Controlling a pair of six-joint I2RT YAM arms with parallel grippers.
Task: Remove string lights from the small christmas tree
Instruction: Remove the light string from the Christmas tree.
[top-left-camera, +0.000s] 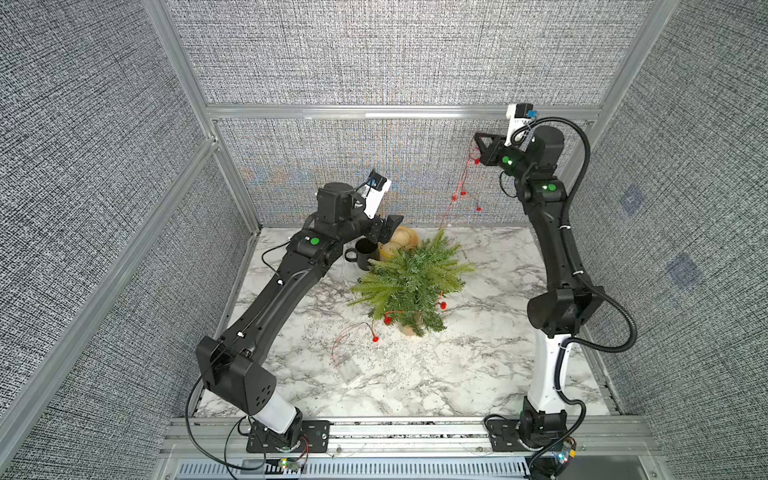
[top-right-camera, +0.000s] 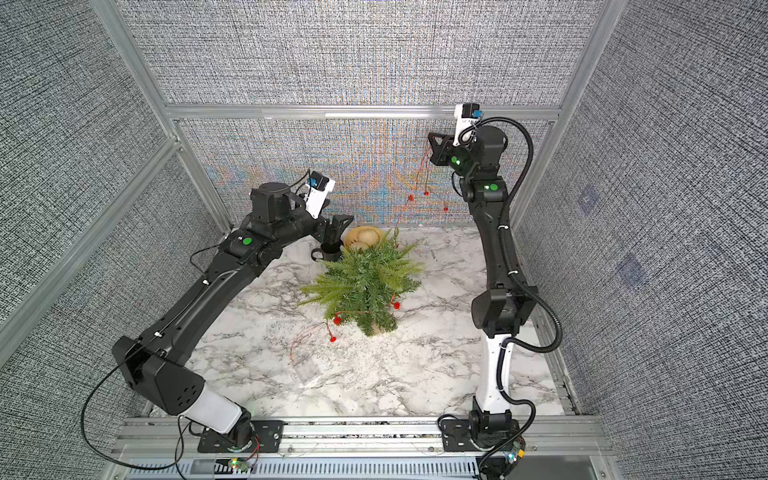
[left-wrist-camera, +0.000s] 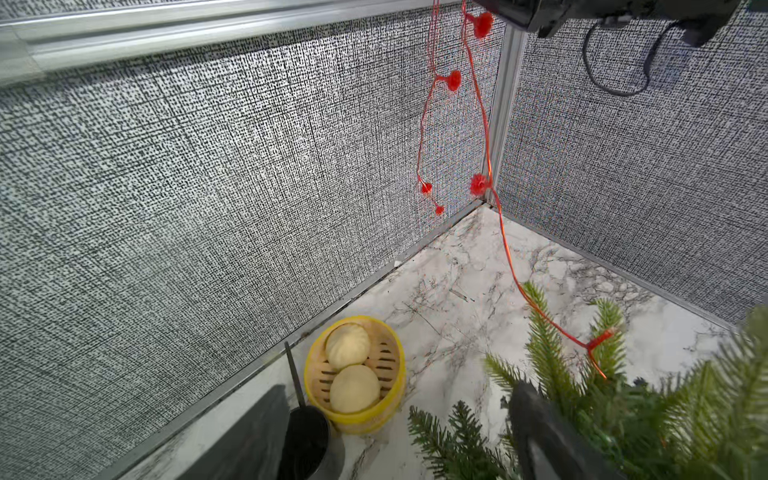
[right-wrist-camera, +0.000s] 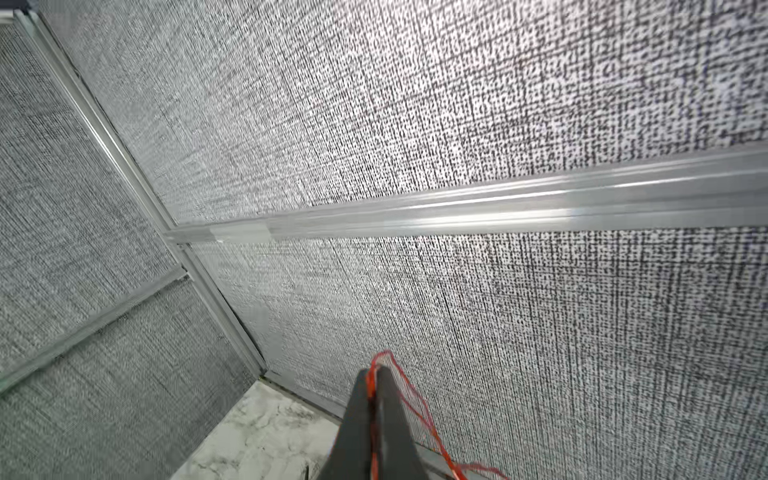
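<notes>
The small christmas tree (top-left-camera: 411, 278) (top-right-camera: 365, 282) stands mid-table on a pale base. The string lights (top-left-camera: 463, 193) (top-right-camera: 410, 197) run as a red wire from the treetop up to my right gripper (top-left-camera: 477, 140) (top-right-camera: 430, 139), which is raised high near the back wall and shut on the wire (right-wrist-camera: 427, 416) at its tips (right-wrist-camera: 376, 372). More bulbs (top-left-camera: 387, 319) hang at the tree's lower front, and the clear battery box (top-left-camera: 348, 368) lies on the table. My left gripper (top-left-camera: 388, 230) (left-wrist-camera: 399, 388) hovers open behind the tree, holding nothing.
A black mug (top-left-camera: 365, 253) (left-wrist-camera: 307, 440) and a yellow bamboo steamer (top-left-camera: 415, 237) (left-wrist-camera: 313, 374) with two buns sit at the back, under the left gripper. The marble table (top-left-camera: 478, 365) is fenced by grey fabric walls on three sides.
</notes>
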